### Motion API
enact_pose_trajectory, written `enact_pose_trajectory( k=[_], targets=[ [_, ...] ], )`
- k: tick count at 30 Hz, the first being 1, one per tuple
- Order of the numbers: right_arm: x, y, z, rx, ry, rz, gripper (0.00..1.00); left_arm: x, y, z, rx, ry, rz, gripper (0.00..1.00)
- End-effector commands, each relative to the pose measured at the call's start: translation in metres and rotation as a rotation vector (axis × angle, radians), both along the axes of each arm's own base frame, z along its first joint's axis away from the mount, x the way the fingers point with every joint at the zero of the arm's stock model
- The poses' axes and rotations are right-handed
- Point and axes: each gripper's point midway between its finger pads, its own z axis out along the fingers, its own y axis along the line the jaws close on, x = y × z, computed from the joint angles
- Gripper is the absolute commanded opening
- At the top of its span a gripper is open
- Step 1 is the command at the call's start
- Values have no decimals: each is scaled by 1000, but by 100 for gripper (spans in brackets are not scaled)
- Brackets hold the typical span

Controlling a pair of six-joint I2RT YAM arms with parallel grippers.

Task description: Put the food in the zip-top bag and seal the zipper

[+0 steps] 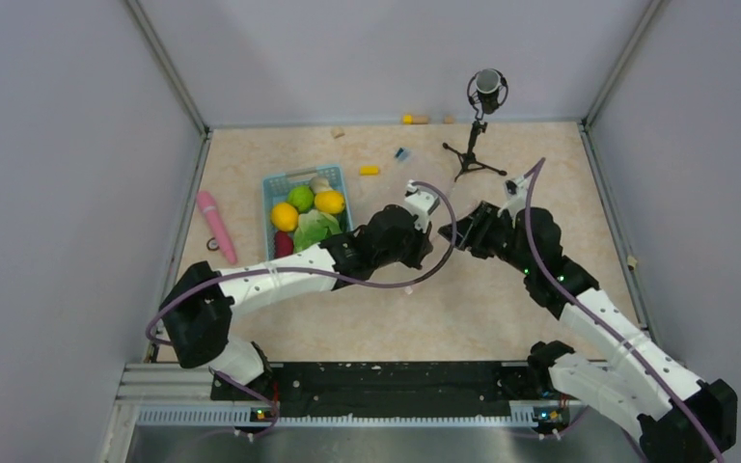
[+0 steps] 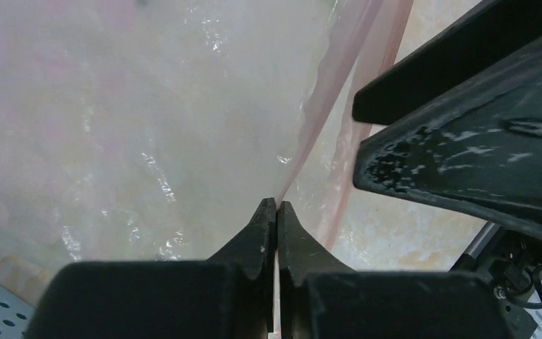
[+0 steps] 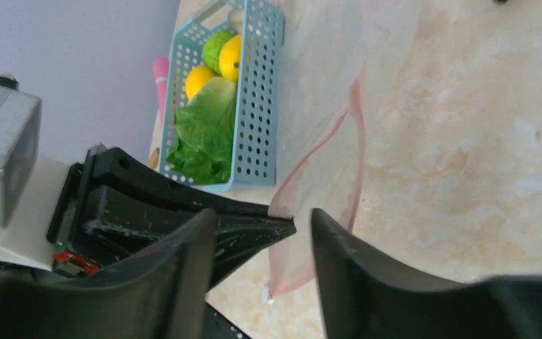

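The bag is made of clear plastic, wrinkled and shiny, and the beige desk shows through it. Along one edge it has a thin pink-red zipper, which does not run straight but bends where the plastic folds. The bag is lifted up near the middle of the desk, to the right of the basket, and I can see no food inside it. The light blue basket, with many small holes in its walls, stands in the upper left of the right wrist view. It holds a leafy green lettuce, a green lime and two yellow fruits. In the top view a dark red piece also lies at its lower left corner. The left claw is pressed together on the bag at the zipper edge, with only a thin strip of plastic between its fingers. The right claw stands with its fingers apart. The pinched corner of the bag is seen in the gap between them, but whether they touch the plastic I cannot tell.
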Motion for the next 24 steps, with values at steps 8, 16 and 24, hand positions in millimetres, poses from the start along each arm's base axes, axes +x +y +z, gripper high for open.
enact_pose_trajectory(
  k=[8,16,24],
  targets=[
    [9,-53,75,-256,-292,-161,88,23,7,107,-212,-125,164,0],
    [17,-39,84,-241,-311,-113,85,24,0,139,-245,-145,141,0],
    [40,-32,68,-289,-242,-128,72,17,-10,150,-265,-134,78,0]
  ],
)
